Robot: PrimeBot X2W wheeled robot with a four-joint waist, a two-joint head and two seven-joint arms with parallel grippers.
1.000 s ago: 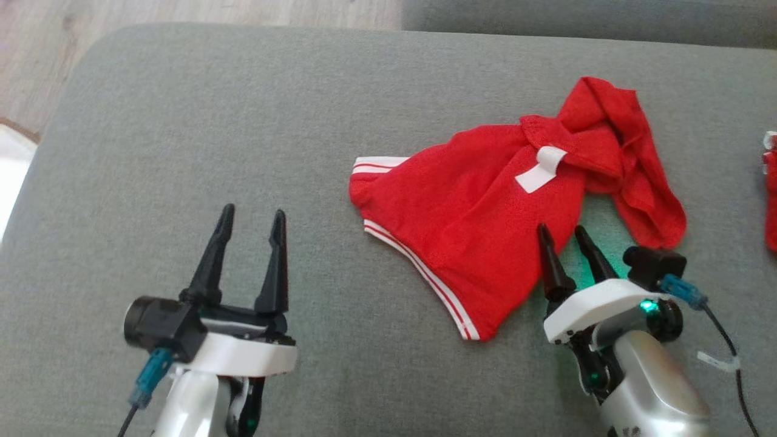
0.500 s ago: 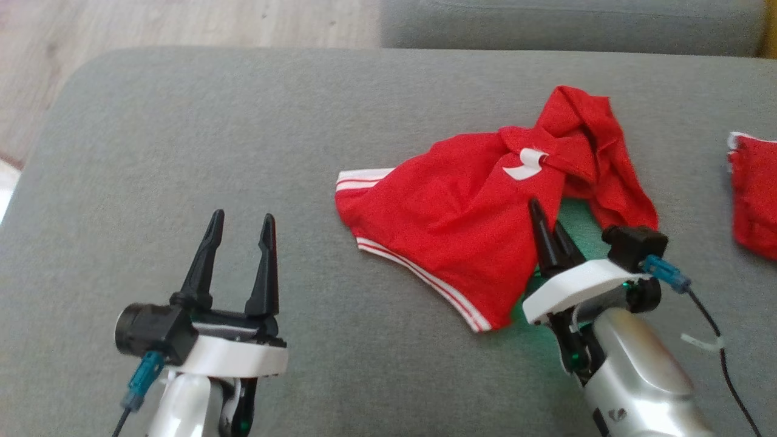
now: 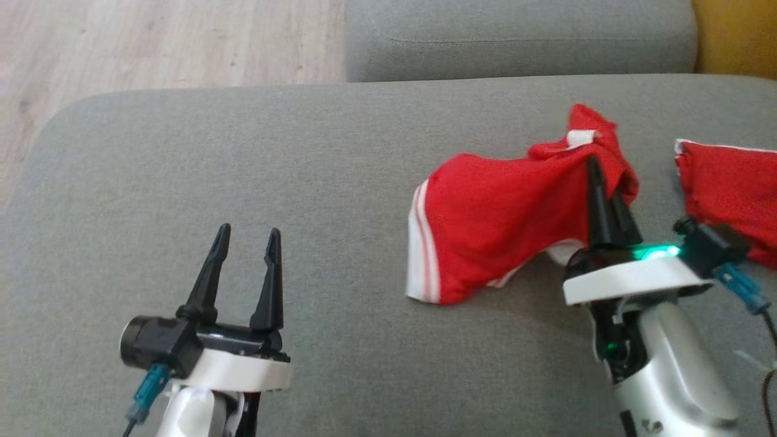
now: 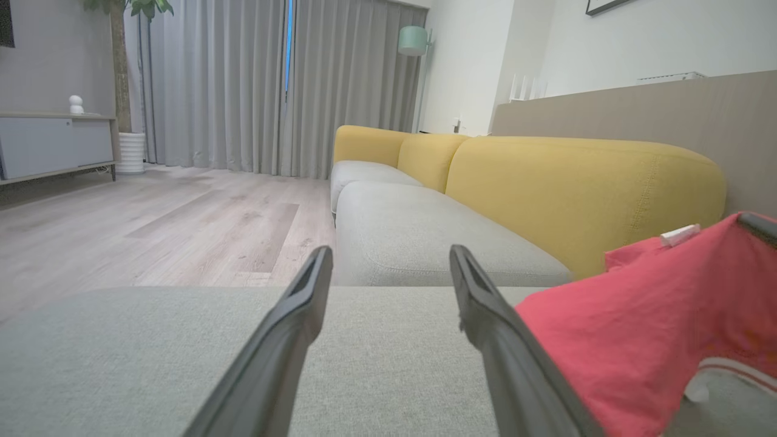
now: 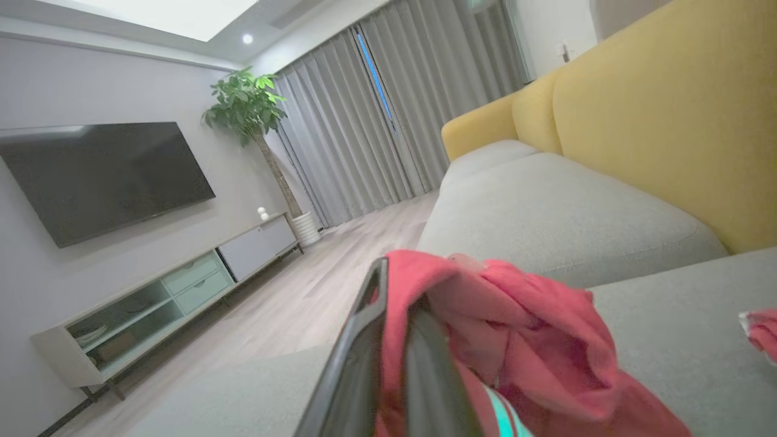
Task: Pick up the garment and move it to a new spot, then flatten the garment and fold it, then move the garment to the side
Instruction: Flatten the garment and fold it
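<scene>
The garment (image 3: 498, 230) is red with white stripes along its edges, bunched on the grey sofa seat (image 3: 243, 170) at centre right. Its right part is lifted, and its striped lower edge still touches the cushion. My right gripper (image 3: 598, 176) is shut on the garment's upper right folds, and in the right wrist view the red cloth (image 5: 485, 315) is pinched between the two fingers. My left gripper (image 3: 246, 233) stands open over bare cushion at the lower left, well apart from the cloth. The left wrist view shows the garment (image 4: 643, 328) to the right of the open fingers.
Another red garment (image 3: 728, 188) with a white edge lies at the far right of the seat. A second grey cushion (image 3: 516, 36) and a yellow backrest (image 3: 734, 36) lie beyond. Wooden floor (image 3: 152, 42) runs past the seat's rounded left edge.
My right gripper has shut on the garment and raised its right part, so the cloth has bunched up and drawn rightward. The head camera has shifted. The left gripper stayed open.
</scene>
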